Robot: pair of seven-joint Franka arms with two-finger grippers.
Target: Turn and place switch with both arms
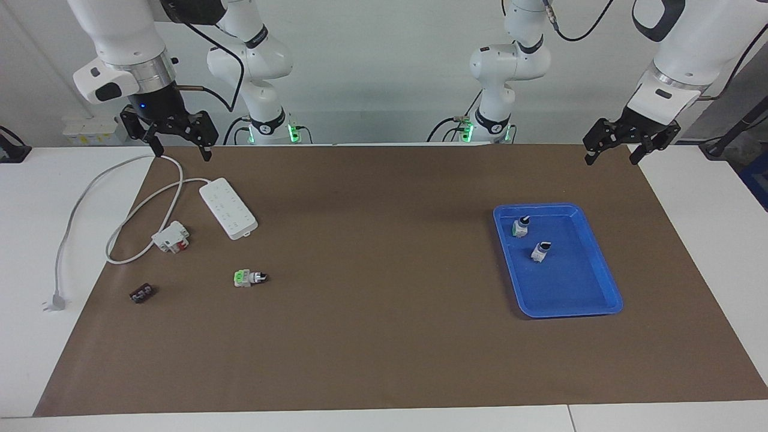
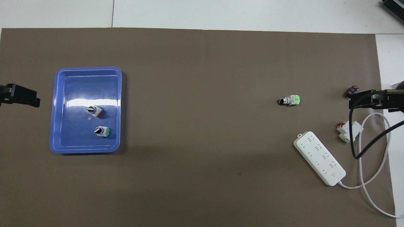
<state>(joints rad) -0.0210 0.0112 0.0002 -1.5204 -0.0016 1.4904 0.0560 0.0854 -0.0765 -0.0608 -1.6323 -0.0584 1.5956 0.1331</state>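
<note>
The brown mat [image 1: 384, 336] covers most of the desk, with white desk edge showing at both ends. The right arm [image 1: 120, 42] hangs raised over the middle of the mat's edge at its own end, its gripper [image 1: 177, 139] over the white cable [image 1: 78, 210], jaws spread apart and holding nothing. The left arm [image 1: 690, 54] waits raised over the matching spot at its end, its gripper [image 1: 614, 150] likewise spread wide and bare.

The blue tray [image 1: 600, 264] sits on the mat toward the left arm's end. At the right arm's end lies the white power strip [image 1: 228, 208], with the white-and-red block [image 1: 171, 236] just beside it, a little farther from the robots.

The switch [image 2: 94, 111] with the orange end block stands in the tray, black knob up; a green-ended switch [image 2: 101, 131] stands near it, nearer to the robots. Another green-ended switch [image 1: 250, 277] lies on its side on the bare mat. A small dark part [image 1: 142, 293] lies near the mat's edge at the right arm's end
</note>
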